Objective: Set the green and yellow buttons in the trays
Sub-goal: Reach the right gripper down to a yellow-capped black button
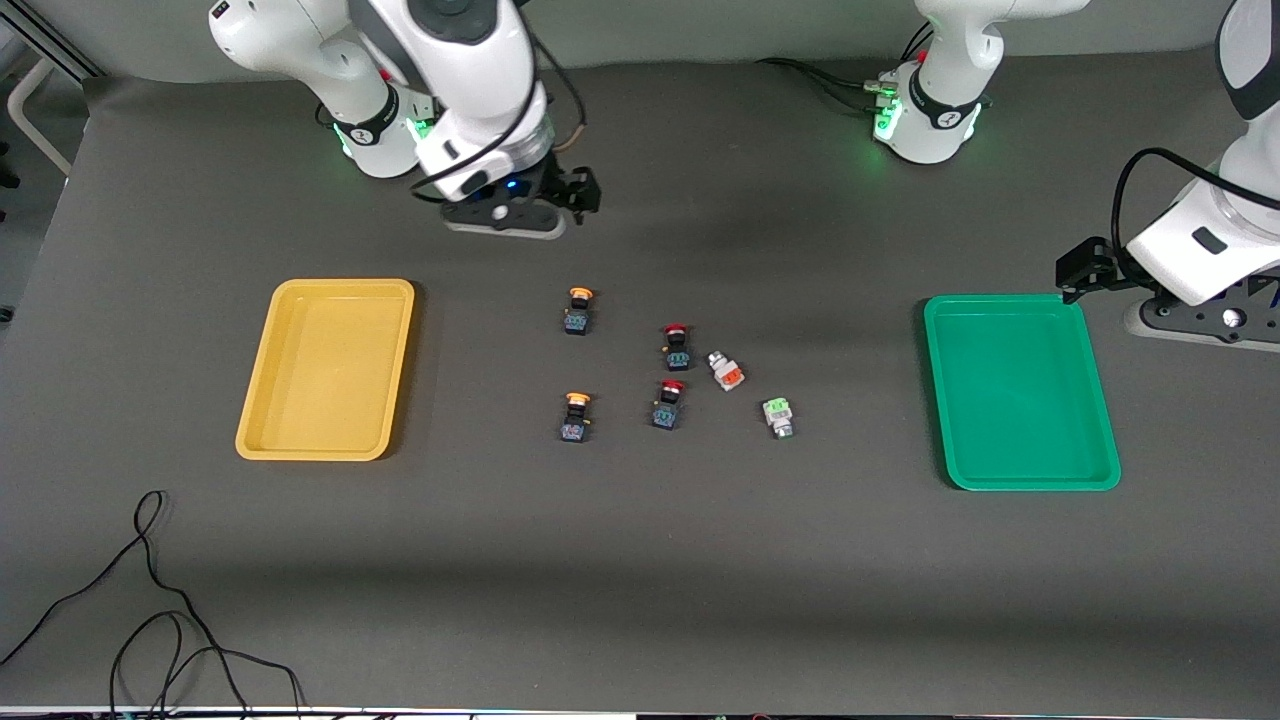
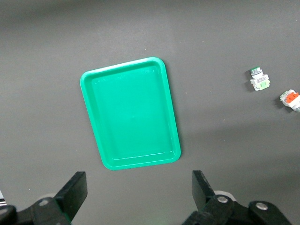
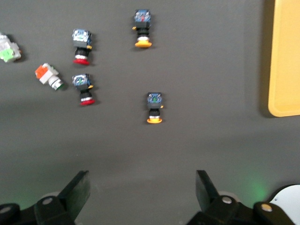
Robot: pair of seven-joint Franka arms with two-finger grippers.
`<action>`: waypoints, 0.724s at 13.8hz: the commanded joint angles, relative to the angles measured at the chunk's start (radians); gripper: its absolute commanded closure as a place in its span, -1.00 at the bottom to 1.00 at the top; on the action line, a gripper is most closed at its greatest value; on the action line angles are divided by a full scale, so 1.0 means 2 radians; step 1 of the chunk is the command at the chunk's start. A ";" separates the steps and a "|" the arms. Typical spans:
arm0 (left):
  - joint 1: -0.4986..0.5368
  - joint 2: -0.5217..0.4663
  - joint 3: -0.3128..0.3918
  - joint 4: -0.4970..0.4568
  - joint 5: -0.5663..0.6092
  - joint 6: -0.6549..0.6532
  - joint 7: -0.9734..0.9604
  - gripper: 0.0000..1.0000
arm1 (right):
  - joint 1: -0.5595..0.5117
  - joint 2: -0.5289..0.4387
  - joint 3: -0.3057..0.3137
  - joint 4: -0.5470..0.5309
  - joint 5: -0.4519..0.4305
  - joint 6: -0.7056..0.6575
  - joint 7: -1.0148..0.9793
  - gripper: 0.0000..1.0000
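Two yellow buttons lie mid-table, one [image 1: 578, 310] [image 3: 154, 108] farther from the front camera than the other [image 1: 575, 417] [image 3: 142, 28]. The green button [image 1: 778, 416] [image 2: 259, 80] [image 3: 8, 51] lies toward the green tray [image 1: 1020, 390] [image 2: 131, 112], which is empty at the left arm's end. The yellow tray [image 1: 325, 370] [image 3: 286, 56] is empty at the right arm's end. My right gripper [image 1: 578, 190] [image 3: 143, 190] hangs open over bare table near the robots' bases. My left gripper [image 1: 1085, 268] [image 2: 139, 190] is open and empty over the table beside the green tray's corner.
Two red-capped buttons [image 1: 677, 345] [image 1: 668, 403] and an orange-faced white button [image 1: 726, 371] [image 2: 290, 99] lie among the task's buttons. A black cable [image 1: 150, 600] loops on the table near the front camera, at the right arm's end.
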 commanded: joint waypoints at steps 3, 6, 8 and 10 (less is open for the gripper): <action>-0.004 0.000 0.004 0.006 -0.005 -0.006 0.001 -1.00 | 0.005 -0.017 -0.008 -0.128 -0.004 0.139 0.001 -1.00; -0.004 0.000 0.004 0.006 -0.005 -0.006 0.000 -1.00 | 0.005 -0.001 -0.010 -0.232 -0.030 0.299 0.002 -1.00; -0.006 0.001 0.004 0.006 -0.006 -0.007 -0.017 -1.00 | 0.006 0.048 -0.011 -0.238 -0.036 0.344 0.005 -1.00; -0.009 0.000 0.004 0.005 -0.007 -0.007 -0.034 -1.00 | 0.006 0.090 -0.011 -0.241 -0.046 0.401 0.007 -1.00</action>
